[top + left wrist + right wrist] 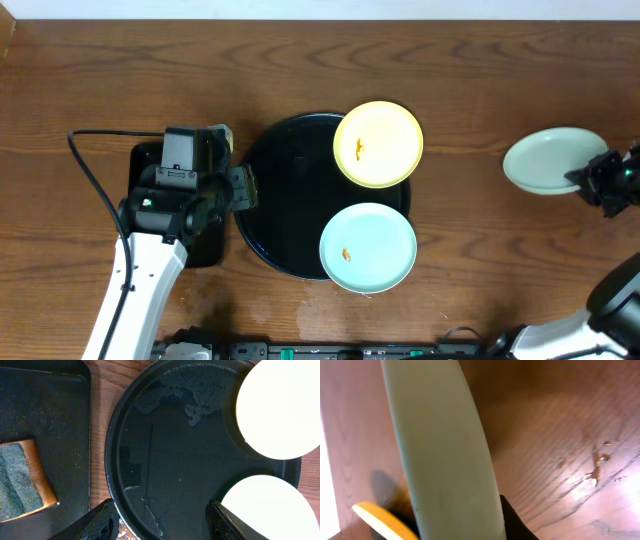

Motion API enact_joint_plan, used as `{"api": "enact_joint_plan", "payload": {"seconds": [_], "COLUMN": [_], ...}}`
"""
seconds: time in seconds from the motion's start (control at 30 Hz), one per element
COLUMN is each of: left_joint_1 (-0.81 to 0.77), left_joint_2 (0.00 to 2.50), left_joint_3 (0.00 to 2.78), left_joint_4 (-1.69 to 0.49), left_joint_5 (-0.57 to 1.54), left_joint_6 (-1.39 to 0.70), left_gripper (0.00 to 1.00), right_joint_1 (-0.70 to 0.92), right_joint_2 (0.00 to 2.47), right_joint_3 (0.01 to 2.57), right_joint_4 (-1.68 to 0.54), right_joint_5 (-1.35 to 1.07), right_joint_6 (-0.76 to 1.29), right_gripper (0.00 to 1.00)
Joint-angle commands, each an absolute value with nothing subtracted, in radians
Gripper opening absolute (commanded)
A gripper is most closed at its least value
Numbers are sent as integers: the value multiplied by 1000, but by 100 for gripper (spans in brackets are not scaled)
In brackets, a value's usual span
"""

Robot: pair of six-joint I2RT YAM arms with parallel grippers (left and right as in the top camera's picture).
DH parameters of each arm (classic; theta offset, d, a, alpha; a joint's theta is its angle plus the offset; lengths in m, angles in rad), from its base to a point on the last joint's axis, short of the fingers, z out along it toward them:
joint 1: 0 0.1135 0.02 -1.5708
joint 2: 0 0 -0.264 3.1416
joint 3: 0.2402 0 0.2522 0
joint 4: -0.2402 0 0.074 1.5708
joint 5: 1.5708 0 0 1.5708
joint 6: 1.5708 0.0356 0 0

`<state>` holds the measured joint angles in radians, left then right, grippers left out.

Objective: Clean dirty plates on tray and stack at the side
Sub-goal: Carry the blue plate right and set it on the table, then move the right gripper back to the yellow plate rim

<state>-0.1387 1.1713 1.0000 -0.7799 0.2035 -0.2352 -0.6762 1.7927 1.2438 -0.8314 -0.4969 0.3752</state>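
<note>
The round black tray (275, 215) lies mid-table. On its right side rest two dirty plates, a yellow one (378, 143) and a mint one (368, 247), each with an orange smear. A third mint plate (548, 160) is off the tray at the far right, and my right gripper (598, 182) is shut on its edge. In the right wrist view that plate (445, 450) runs edge-on between the jaws of the right gripper (455, 527). My left gripper (240, 188) stands open over the tray's left rim (112, 460), holding nothing. Its fingers (100, 522) hover well above the rim.
A rectangular black tray (60, 420) lies left of the round tray, under my left arm, with a green and orange sponge (22, 480) on it. A few thin wet patches mark the round tray's far part (195, 390). Water drops (595, 465) wet the wood near the right plate.
</note>
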Motion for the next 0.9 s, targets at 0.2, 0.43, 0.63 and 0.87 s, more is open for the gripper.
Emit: {"api": "enact_joint_plan", "payload": {"seconds": [0.2,0.43,0.63,0.87], "left_joint_1": [-141,-141,-141,-142], "left_joint_2": [1166,1166,1169,1187], "left_joint_3": [1001,1001,1001,1001], "left_joint_4": [-777,-772,-770,-762], "left_joint_5": [195,195,196,212], "left_joint_6": [-237,-237,-237,-270], "left_gripper": [59,60,60,59], "right_joint_1": [-677,-669,-507,-96], "right_joint_2": [1831,1635,1446,1430], "right_joint_3": [1246,1246,1246,1246], "right_joint_4": [-855,-897,-885,-834], "right_joint_5": [-435,-393,-451,-355], "right_joint_6": [378,377,240,103], "right_gripper": [69,69,60,58]}}
